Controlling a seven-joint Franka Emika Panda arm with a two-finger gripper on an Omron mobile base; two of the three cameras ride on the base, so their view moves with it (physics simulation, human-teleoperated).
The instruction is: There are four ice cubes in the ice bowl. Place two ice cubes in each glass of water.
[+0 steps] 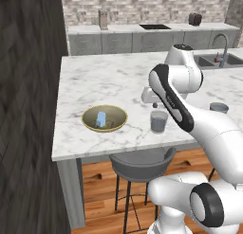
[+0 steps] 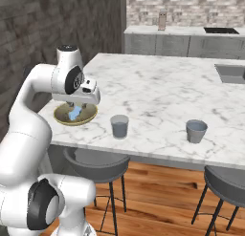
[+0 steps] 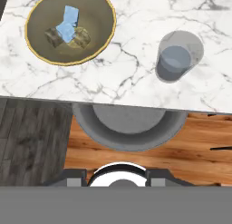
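Marble surface (image 1: pixel 95 81): white with grey veins, an island top carrying the bowl and both tumblers near its front edge.
Ice bowl (image 1: pixel 104 118): olive-gold with a yellowish rim, resting on the surface near the front edge, at the left end of the row in the left base view.
Ice cubes (image 3: pixel 68 26): pale blue blocks lying together in the middle of the ice bowl; the hand view shows light-blue pieces touching one another beside darker, brownish-looking blocks, and the exact count cannot be told.
Near glass of water (image 1: pixel 159 121): grey-blue tumbler, upright, on the surface beside the ice bowl but apart from it.
Far glass of water (image 2: pixel 196 131): second tumbler, upright, well apart from the first along the same front edge.
Gripper (image 1: pixel 154 104): carried above the surface, between the ice bowl and the near glass of water; fingertips visible beneath the hand, jaws open, and nothing can be seen held between them.
Relation to gripper: the ice bowl lies to one side below the hand, the near glass of water to the other.
Stool (image 1: pixel 141 164): grey seat under the front edge of the surface.
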